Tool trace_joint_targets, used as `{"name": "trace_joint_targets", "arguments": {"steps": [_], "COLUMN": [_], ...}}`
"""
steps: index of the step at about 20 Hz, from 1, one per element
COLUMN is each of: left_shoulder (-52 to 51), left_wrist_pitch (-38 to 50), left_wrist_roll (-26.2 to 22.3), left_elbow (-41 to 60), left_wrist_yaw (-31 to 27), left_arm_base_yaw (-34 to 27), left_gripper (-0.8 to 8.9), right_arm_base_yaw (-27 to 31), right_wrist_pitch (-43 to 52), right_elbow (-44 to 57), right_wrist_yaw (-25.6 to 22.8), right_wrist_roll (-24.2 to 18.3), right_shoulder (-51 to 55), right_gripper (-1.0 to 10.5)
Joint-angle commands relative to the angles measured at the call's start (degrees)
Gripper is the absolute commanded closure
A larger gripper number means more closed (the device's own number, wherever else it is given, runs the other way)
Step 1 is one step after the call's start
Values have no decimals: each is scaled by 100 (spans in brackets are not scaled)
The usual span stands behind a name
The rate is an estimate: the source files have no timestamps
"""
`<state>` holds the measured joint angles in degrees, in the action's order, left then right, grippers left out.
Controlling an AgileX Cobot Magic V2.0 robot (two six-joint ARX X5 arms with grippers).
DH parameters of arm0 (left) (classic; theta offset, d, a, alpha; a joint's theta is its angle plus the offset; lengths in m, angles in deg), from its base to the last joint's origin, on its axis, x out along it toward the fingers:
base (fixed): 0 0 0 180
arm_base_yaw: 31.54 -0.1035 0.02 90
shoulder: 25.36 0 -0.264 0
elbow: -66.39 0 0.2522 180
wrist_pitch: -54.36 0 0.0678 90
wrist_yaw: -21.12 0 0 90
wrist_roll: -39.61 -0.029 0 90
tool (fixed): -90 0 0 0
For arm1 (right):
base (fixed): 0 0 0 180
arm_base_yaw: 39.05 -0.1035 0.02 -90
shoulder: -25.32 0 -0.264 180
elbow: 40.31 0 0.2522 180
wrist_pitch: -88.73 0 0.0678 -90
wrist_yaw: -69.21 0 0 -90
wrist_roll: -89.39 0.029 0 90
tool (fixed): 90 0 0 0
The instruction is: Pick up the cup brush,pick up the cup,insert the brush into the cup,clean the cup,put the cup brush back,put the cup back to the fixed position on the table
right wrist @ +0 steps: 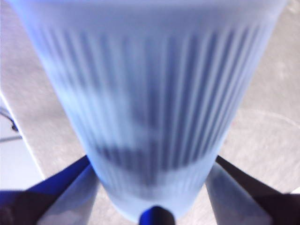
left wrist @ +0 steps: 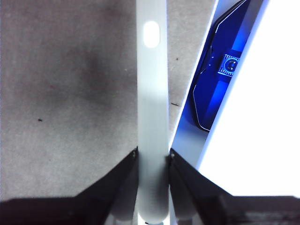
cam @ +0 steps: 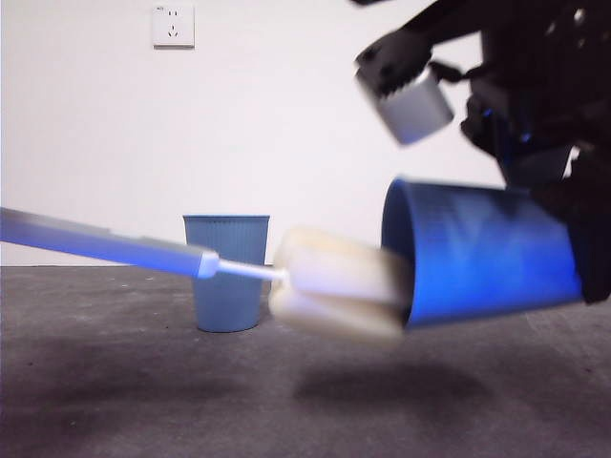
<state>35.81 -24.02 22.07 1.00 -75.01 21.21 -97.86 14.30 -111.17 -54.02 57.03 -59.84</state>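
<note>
Scuffed table [cam: 115, 401] under white wall [cam: 95, 143], wall socket [cam: 173, 26].

A bare test room or robotics lab rather than a home; a plain white wall [cam: 286, 105] closes the far side, with only a white power socket [cam: 173, 26] high on the left; the table [cam: 143, 382] is a flat dark grey matte surface with pale scuffs, holding little beyond a second blue cup [cam: 226, 272] standing near the wall; black robot arm hardware [cam: 535, 86] fills the upper right; no furnishings or decoration mark it as lived-in.
</note>
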Motion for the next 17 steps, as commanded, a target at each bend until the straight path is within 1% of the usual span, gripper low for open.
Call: {"name": "trace_joint_targets", "arguments": {"steps": [1,3,5,6,8,10,11,14,17], "left_shoulder": [11,11,9,4,2,2,2,46,197], "left_wrist_pitch": [109,4,-81,-79,15,256,407,791,1045], "left_wrist_roll": [-28,-26,-2,-4,-4,-9,-15,-31,-28], "left_elbow": [50,50,50,50,50,50,50,50,50], "left_wrist_yaw": [9,4,-2,0,13,63,179,511,509], "left_arm_base_yaw": [20,17,17,17,20,20,20,20,20], "left_gripper": [822,822,822,822,822,822,822,823,823], "right_arm_base_yaw": [-122,-122,-120,-116,-118,-125,-125,-173,-203], "right_wrist_pitch": [96,83,70,68,199,459,627,951,1104], "right_elbow": [-13,-13,-13,-13,-13,-13,-13,-20,-31], "right_wrist_yaw": [13,11,-107,-170,-151,83,227,289,372], "right_wrist_roll": [-63,-63,-24,-15,22,20,20,-63,-118], "right_shoulder": [-212,-302,-306,-306,-306,-306,-306,-306,-308], "right_gripper": [959,959,959,959,959,959,959,959,959]}}
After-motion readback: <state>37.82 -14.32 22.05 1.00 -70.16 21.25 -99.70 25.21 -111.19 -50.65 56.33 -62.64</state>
